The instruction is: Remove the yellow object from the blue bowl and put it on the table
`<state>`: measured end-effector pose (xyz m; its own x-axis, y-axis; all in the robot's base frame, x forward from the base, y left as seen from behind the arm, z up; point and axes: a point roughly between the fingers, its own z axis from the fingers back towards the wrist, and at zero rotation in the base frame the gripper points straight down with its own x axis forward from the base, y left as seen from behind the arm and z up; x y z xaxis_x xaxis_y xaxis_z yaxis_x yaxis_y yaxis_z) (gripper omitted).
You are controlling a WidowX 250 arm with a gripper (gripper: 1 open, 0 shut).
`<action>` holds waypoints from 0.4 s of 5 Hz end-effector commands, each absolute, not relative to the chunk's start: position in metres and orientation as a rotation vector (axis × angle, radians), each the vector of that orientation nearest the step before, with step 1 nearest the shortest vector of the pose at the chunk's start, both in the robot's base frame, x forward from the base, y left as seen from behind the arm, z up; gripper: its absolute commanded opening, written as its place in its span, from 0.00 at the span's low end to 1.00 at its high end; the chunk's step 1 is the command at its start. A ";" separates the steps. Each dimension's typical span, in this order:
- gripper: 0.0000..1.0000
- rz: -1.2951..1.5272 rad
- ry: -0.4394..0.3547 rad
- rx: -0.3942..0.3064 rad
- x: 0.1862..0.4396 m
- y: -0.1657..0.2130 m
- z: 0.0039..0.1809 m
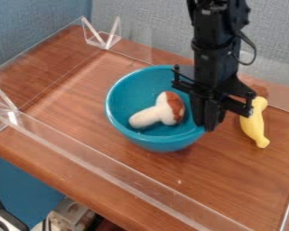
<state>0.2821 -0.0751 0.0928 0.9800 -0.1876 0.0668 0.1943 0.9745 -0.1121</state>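
Observation:
The blue bowl (141,97) sits on the table (98,72) right of centre. A cream-and-brown mushroom toy (155,110) lies inside it. The black gripper (209,117) points straight down at the bowl's right rim, its fingers closed together on that rim. The yellow object (253,126), a small banana, lies flat on the wood just right of the gripper, outside the bowl and clear of the fingers.
Low clear acrylic walls (62,135) run along the front and left edges, with corner brackets (105,34) at the back left. Bare wood stretches left of the bowl and in front of it.

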 end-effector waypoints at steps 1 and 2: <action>0.00 -0.178 -0.109 -0.123 0.280 -0.083 0.108; 0.00 -0.129 -0.099 -0.123 0.274 -0.078 0.094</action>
<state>0.2730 -0.0789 0.0840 0.9879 -0.1380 0.0712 0.1454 0.9831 -0.1114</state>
